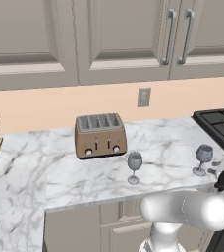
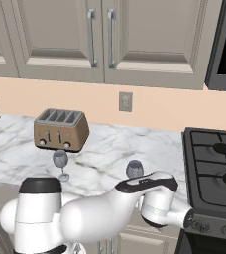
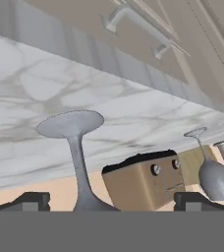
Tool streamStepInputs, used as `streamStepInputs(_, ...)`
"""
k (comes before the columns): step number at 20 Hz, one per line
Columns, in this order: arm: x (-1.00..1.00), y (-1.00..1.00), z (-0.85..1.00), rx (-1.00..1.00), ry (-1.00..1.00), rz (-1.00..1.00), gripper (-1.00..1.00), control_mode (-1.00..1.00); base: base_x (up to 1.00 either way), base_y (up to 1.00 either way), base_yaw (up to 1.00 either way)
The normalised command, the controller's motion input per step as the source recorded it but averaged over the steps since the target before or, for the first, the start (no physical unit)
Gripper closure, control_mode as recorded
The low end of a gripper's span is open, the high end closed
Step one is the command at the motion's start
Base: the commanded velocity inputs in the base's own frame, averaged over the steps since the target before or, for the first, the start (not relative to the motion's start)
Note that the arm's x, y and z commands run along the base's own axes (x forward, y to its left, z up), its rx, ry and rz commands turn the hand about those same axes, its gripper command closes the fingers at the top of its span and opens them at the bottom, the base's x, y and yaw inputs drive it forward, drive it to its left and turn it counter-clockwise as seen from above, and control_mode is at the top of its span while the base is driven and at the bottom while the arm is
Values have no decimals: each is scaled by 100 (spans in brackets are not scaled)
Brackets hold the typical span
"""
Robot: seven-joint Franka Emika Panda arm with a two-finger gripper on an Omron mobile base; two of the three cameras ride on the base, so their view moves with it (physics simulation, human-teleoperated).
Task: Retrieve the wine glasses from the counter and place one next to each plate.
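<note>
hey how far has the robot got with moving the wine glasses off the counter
Nothing looks done yet: both glasses stand upright on the marble counter, one in front of the toaster, the other near the stove. In hand: the open gripper is lined up on the stove-side glass's stem, fingers apart, not closed. Left: grasping it, then carrying each glass to a plate.

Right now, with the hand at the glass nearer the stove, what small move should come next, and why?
Probably move the open hand forward until the near wine glass's stem is between the fingers. In the hand view its stem stands ahead of the two open fingertips, not yet between them, upright on the counter. The other wine glass, in front of the toaster, can wait.
</note>
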Motion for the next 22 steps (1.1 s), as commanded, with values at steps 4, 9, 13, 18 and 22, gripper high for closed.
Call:
streamStepInputs(4, 13, 11, 0, 6, 1, 0, -100, -100, 0, 0, 0)
streamStepInputs(9, 23, 22, -2, 0, 3, -1, -100, -100, 0, 0, 0)
streamStepInputs(13, 23, 25, -1, 0, 3, -4, -100, -100, 0, 0, 0)
streamStepInputs(18, 6, 5, -7, 0, 1, -3, -100, -100, 0, 0, 0)
streamStepInputs(22, 7, 4, -14, 0, 1, -2, -100, -100, 0, 0, 0)
